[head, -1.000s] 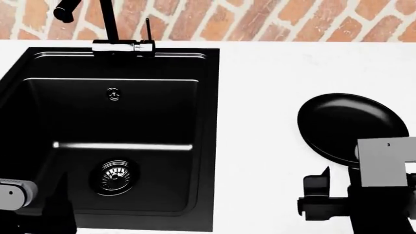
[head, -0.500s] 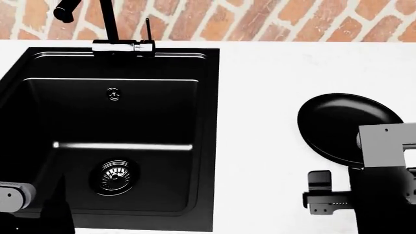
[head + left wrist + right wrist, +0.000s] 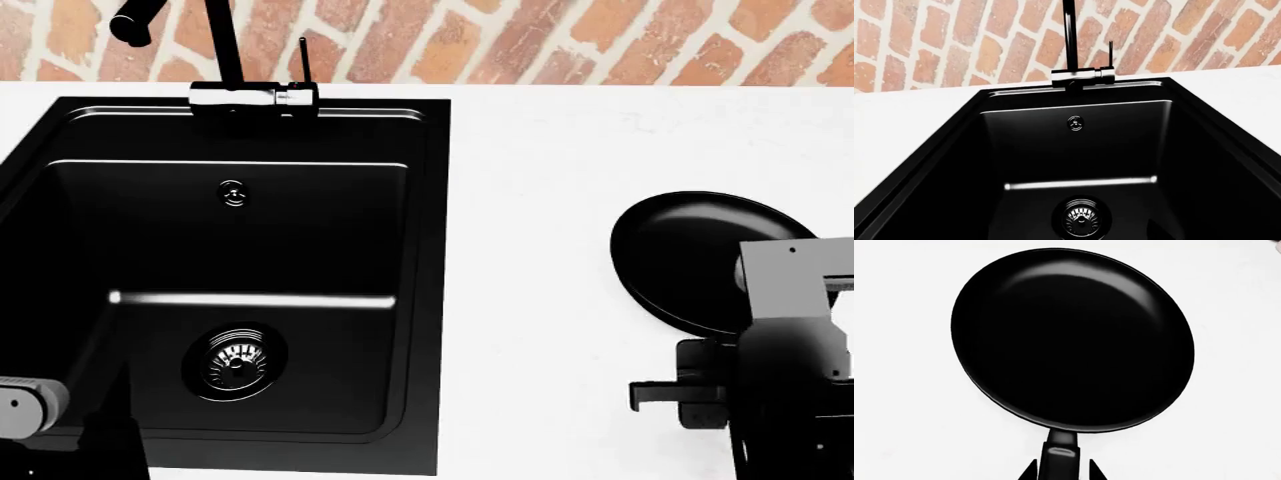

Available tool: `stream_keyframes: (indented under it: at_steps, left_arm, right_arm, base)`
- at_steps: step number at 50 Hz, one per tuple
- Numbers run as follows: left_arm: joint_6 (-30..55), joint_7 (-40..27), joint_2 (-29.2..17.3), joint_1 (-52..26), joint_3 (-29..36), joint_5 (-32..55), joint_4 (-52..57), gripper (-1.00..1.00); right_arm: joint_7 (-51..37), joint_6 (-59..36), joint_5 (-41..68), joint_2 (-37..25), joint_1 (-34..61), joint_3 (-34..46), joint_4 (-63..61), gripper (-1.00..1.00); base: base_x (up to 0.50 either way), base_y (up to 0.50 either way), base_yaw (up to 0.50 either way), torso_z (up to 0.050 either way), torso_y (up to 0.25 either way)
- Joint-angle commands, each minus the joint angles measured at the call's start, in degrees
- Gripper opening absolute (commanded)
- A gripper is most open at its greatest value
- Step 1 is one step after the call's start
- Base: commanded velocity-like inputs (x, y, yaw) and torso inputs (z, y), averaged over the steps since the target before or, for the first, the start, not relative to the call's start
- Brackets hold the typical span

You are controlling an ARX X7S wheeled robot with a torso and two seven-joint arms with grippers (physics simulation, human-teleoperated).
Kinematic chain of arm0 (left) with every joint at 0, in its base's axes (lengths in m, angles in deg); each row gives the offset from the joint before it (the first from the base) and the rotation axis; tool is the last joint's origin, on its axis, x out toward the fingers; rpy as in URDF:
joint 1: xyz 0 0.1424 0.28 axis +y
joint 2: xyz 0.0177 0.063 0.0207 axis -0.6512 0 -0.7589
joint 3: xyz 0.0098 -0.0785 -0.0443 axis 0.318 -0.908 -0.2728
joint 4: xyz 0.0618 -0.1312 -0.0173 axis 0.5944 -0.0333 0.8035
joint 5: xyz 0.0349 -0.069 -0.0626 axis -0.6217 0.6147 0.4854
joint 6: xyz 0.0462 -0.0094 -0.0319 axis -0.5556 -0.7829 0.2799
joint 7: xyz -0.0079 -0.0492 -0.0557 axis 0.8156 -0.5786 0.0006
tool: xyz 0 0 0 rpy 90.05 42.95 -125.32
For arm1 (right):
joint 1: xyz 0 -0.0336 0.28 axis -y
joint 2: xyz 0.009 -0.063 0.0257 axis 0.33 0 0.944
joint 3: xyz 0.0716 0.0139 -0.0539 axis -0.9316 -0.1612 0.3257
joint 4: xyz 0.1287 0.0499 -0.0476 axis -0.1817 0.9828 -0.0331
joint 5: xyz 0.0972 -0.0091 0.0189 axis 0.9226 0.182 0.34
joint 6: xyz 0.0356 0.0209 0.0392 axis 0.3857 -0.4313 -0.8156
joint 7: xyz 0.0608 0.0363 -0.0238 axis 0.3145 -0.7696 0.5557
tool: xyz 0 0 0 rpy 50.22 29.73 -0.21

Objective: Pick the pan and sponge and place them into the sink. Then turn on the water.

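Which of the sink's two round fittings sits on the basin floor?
The larger drain strainer; the small overflow fitting is on the back wall.

A black faucet (image 3: 214,50) stands before the brick wall (image 3: 534,40), on the sink's black back rim.

- One pan (image 3: 1072,337), black and round, with one handle (image 3: 1060,450) running between the right gripper's two fingers (image 3: 1029,472).
- One sink (image 3: 427,250).
- One drain strainer (image 3: 235,361) in its floor.
- One overflow fitting (image 3: 232,192) on its back wall.
- One faucet (image 3: 227,60).
- One worktop (image 3: 534,200).
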State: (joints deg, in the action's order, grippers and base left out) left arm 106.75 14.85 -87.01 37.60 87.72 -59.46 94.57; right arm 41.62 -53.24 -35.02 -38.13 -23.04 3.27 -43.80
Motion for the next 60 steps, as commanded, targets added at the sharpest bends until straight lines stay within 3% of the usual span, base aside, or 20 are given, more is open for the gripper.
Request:
stream_keyframes:
  at_steps: [1, 20, 30, 43, 60]
  left_arm:
    - [-0.26, -0.06, -0.18, 0.32, 0.01, 0.17, 0.05, 1.00]
    - [1.14, -0.59, -0.35, -2.72, 1.06, 0.29, -0.50, 1.00]
    - [1.70, -0.82, -0.71, -2.85, 0.99, 0.63, 0.15, 1.00]
    - [1.97, -0.94, -1.63, -2.38, -0.04, 1.18, 0.76, 1.00]
    - [1.58, -1.05, -2.26, -2.19, -0.05, 1.02, 0.27, 1.00]
  right_arm:
    - [0.41, 1.46, 0.69, 0.09, 0.67, -1.86, 1.91, -1.00]
    - [1.43, 9.01, 3.57, -0.88, -4.91, -6.66, -12.35, -1.00]
    - [-0.22, 5.33, 6.05, -1.23, -6.25, -8.89, -19.38, -1.00]
    - [0.54, 7.29, 7.19, -1.41, -10.00, -10.82, -21.27, -1.00]
    - [0.37, 7.72, 7.63, -1.61, -12.10, -11.19, -22.30, -1.00]
  base:
    - [0.00, 0.00, 0.00, 0.000, 0.000]
    - [0.00, 0.00, 0.00, 0.000, 0.001]
    - [0.00, 0.00, 0.00, 0.000, 0.001]
    - [0.00, 0.00, 0.00, 0.000, 0.002]
    - [0.00, 0.28, 0.00, 0.000, 0.002]
